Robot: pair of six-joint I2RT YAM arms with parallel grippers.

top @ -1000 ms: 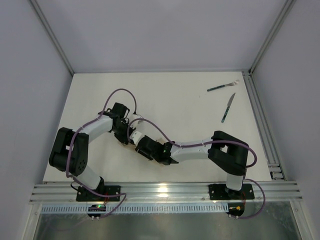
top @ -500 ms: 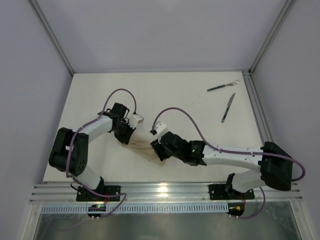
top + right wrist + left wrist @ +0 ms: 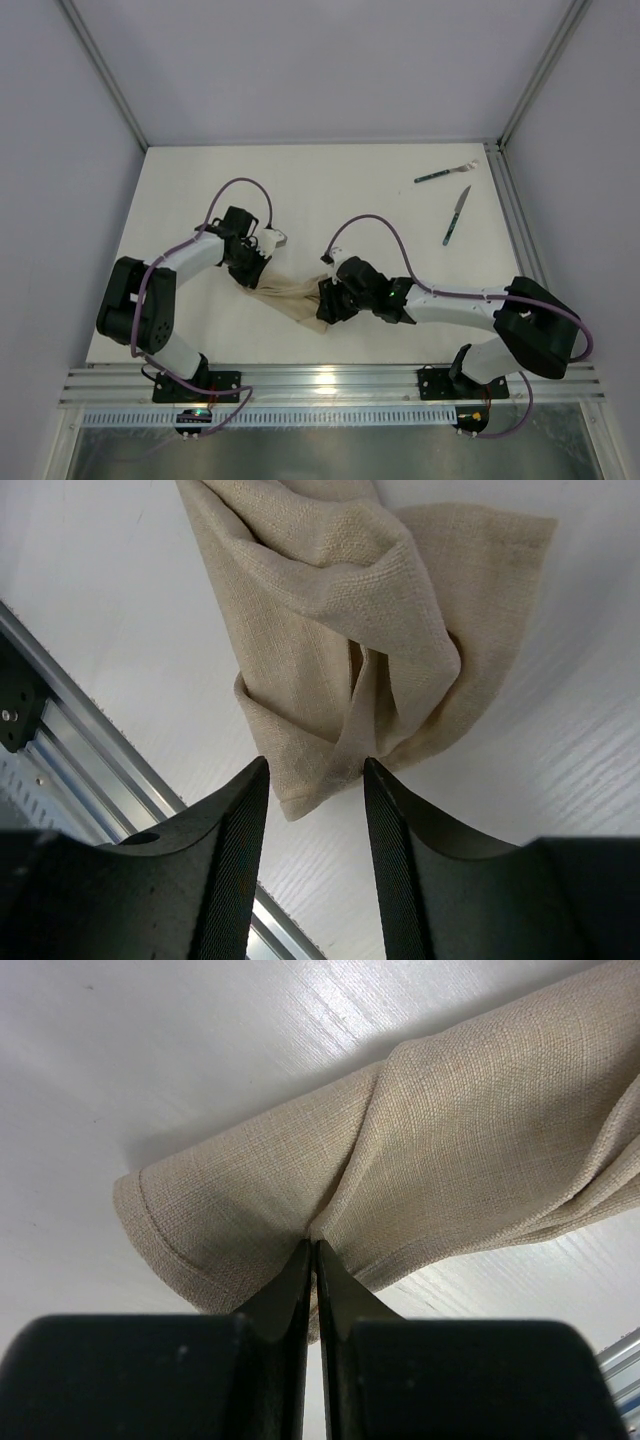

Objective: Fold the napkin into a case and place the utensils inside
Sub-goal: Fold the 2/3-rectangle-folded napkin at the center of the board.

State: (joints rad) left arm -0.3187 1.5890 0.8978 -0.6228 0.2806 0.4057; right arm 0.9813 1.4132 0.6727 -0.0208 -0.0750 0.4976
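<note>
At far right, fork (image 3: 445, 175), knife (image 3: 456, 216), well apart from bunched napkin (image 3: 295, 293)

The napkin (image 3: 450, 1140) caught in the left gripper's (image 3: 312, 1248) black jaws was a plain beige-tan, unpatterned apart from its visible weave. The same tan showed in the folds just ahead of the black jaws of the right gripper (image 3: 313, 768). Beneath both sets of jaws the table (image 3: 360, 190) was white, the cables (image 3: 375, 222) behind them purple, and well away from them the fork (image 3: 446, 173) and knife (image 3: 456, 216) had dark green handles and silver ends.
</note>
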